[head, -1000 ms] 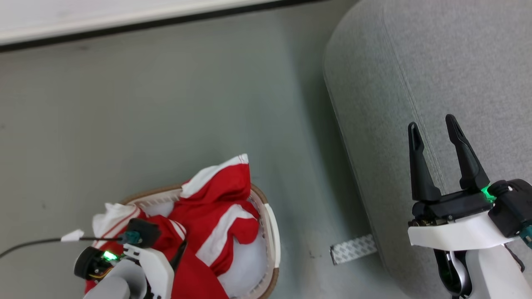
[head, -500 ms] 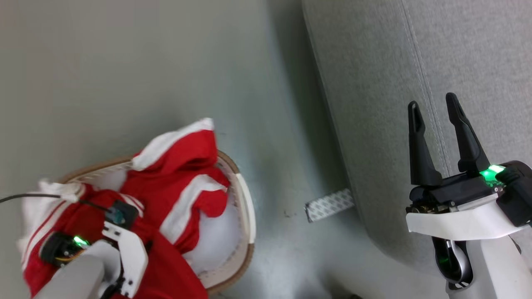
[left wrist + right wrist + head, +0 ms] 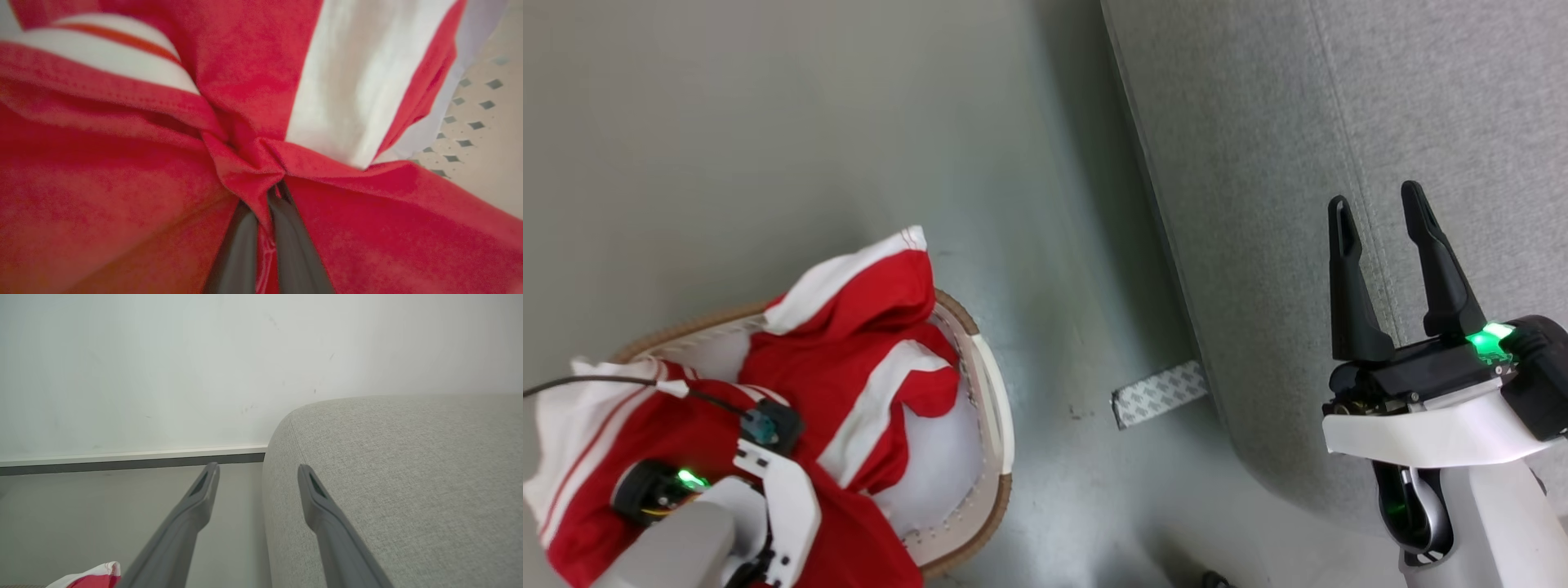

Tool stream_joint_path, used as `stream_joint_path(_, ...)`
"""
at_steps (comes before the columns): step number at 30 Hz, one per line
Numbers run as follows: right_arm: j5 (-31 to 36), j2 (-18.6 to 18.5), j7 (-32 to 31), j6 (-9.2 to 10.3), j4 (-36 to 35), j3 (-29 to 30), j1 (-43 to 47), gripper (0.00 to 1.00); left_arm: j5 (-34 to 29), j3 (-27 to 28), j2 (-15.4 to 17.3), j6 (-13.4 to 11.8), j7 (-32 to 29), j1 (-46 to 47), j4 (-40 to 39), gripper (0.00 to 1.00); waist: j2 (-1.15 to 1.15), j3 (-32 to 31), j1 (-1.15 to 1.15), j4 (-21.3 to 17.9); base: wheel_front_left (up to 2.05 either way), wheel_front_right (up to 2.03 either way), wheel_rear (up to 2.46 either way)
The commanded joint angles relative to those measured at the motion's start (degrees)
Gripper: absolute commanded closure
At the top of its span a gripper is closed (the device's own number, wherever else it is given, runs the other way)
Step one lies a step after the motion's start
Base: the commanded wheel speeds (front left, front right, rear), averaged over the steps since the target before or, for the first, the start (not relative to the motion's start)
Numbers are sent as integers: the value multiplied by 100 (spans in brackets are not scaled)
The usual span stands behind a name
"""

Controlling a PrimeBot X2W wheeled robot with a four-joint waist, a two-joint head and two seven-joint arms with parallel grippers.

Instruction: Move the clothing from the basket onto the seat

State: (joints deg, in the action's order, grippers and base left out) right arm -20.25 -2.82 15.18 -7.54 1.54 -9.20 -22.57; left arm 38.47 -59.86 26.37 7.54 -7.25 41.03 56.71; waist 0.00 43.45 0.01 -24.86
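In the head view, the basket (image 3: 995,425) sits on the grey floor (image 3: 768,122) at the lower left. The clothing (image 3: 849,327) is piled in it, red with white stripes, and some hangs over its left side. A plain white cloth (image 3: 935,457) lies under it. The left arm (image 3: 768,506) reaches down into the red pile, and the cloth hides its fingers. The right gripper (image 3: 1376,200) is well apart from the clothing. Its two dark fingers stand apart over the seat (image 3: 1258,122) with nothing between them. A small grey dotted strip (image 3: 1160,394) lies on the floor just beside the seat.

In the left wrist view, the left gripper (image 3: 267,204) has its two fingers almost together, pinching a bunched fold of the red clothing (image 3: 122,196). The basket (image 3: 482,134) wall, full of little holes, is at the right.

In the right wrist view, the right gripper (image 3: 257,469) is wide open and holds nothing. The seat (image 3: 408,477) is at the right. A little bit of the clothing (image 3: 96,575) peeks in at the bottom left.
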Motion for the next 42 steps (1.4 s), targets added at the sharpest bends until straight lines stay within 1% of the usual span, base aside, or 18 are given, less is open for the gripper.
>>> stream_joint_path(1,47,-12,-5,10,15,26,-104,0,91,-26,-6,-10,76,27,8,100,0,-138,-1,70,0,0,0)
stream_joint_path(7,267,-15,-5,10,189,148,19,0,377,-276,-338,-10,543,-185,127,100,0,-946,-1,386,0,0,0)
stream_joint_path(11,462,-16,-5,11,360,272,172,0,535,-358,-587,-10,979,-342,160,100,0,-1677,-1,695,0,0,0)
stream_joint_path(16,630,-16,-5,11,559,362,370,0,743,-403,-819,-10,1544,-531,169,100,0,-2501,-1,1057,0,0,0)
stream_joint_path(23,746,-16,-5,10,803,385,714,0,892,-299,-977,-19,2105,-675,-71,100,0,-3468,-1,1473,0,0,0)
stream_joint_path(25,730,-18,-5,10,849,389,825,0,856,-221,-975,-100,2176,-663,-207,100,0,-3680,-1,1571,0,0,0)
stream_joint_path(29,661,-17,-5,10,898,354,1028,0,796,101,-864,-298,2243,-623,-809,100,0,-4024,-1,1744,0,0,0)
stream_joint_path(32,650,-14,-5,11,934,306,1158,0,607,575,-703,-550,2243,-594,-1695,100,0,-4215,-1,1863,0,0,0)
stream_joint_path(35,631,-17,-5,10,935,234,1228,0,444,996,-535,-741,2242,-704,-2547,100,0,-4326,-1,1932,0,0,0)
stream_joint_path(38,598,-17,-5,11,924,156,1232,0,330,1294,-403,-853,2243,-700,-3268,100,0,-4381,-1,1970,0,0,0)
stream_joint_path(42,548,-16,-5,11,905,68,1259,0,305,1456,-274,-918,2215,-468,-3827,100,0,-4425,-1,2007,0,0,0)
